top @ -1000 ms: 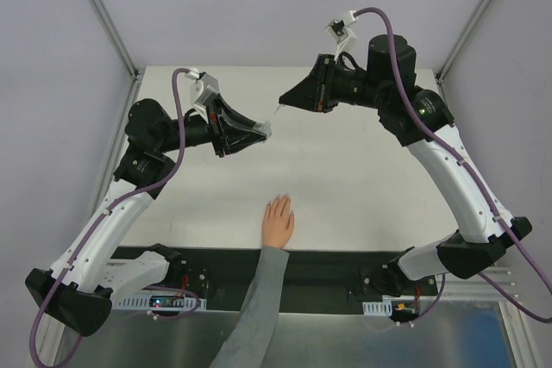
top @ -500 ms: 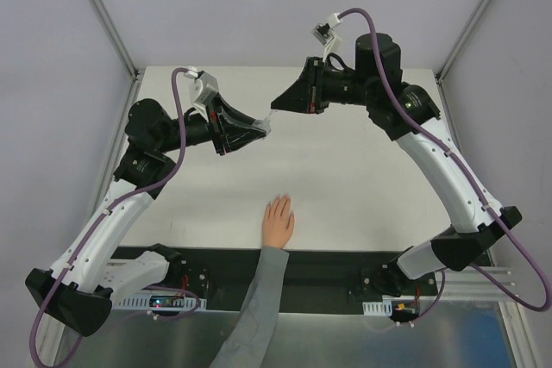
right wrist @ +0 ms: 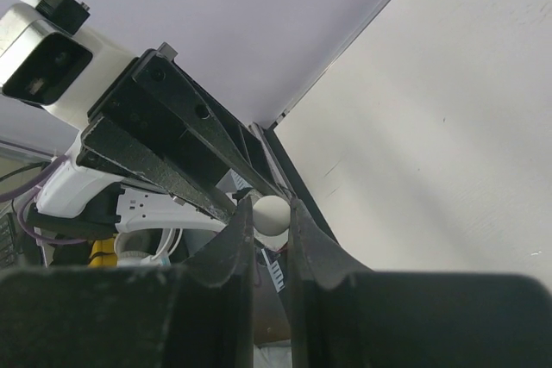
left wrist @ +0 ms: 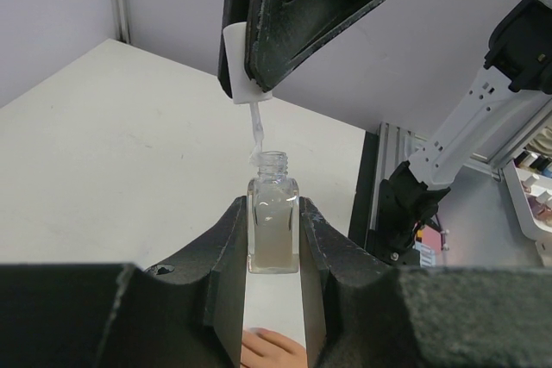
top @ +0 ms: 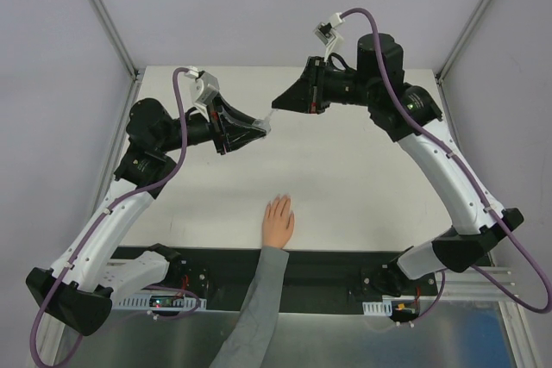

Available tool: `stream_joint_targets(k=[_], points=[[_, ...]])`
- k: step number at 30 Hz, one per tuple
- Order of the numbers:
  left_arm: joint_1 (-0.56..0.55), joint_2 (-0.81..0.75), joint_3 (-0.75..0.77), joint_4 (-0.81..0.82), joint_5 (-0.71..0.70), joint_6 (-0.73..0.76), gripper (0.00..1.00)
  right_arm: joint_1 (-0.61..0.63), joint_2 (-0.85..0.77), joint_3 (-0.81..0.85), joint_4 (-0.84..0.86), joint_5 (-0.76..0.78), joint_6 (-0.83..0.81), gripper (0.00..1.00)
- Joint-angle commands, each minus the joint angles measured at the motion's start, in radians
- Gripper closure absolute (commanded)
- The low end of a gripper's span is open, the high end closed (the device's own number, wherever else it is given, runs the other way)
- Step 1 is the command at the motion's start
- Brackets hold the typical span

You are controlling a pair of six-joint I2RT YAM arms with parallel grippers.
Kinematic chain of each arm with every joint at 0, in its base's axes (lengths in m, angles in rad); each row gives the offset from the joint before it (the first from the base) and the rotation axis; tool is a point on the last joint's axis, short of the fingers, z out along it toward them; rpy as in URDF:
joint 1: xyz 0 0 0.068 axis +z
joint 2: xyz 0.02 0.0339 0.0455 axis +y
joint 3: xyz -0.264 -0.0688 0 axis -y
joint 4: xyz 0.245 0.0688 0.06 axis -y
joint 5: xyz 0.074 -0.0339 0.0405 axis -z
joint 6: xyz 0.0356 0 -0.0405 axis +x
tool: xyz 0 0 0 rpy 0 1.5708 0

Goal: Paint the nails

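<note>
White table [top: 362, 170], open bottle [left wrist: 273, 221] w/ clear liquid, L fingers [left wrist: 226, 256]

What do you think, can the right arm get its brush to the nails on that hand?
Probably yes. Its brush sits at the mouth of the bottle in the left arm's jaws; once lifted clear, only bare table lies between it and the nails.
</note>
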Motion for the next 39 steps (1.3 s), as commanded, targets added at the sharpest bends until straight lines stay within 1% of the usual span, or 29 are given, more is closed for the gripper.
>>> stream_joint_targets(k=[1, 10, 17, 29, 39], points=[[-0.012, -0.025, 0.005, 0.026, -0.020, 0.038, 1.00, 0.003, -0.066, -0.004, 0.042, 0.011, -0.006, 0.99], [-0.012, -0.027, 0.015, 0.011, -0.028, 0.045, 1.00, 0.003, -0.053, 0.015, 0.031, -0.006, -0.007, 0.99], [-0.012, -0.021, 0.023, 0.011, -0.019, 0.044, 1.00, 0.001, -0.013, 0.048, 0.022, -0.029, 0.003, 0.99], [-0.012, -0.015, 0.029, 0.017, 0.000, 0.036, 1.00, -0.003, -0.014, 0.050, 0.005, 0.008, 0.000, 0.99], [-0.012, -0.005, 0.037, 0.029, -0.011, 0.036, 1.00, -0.005, -0.002, 0.056, 0.000, -0.020, 0.002, 0.99]])
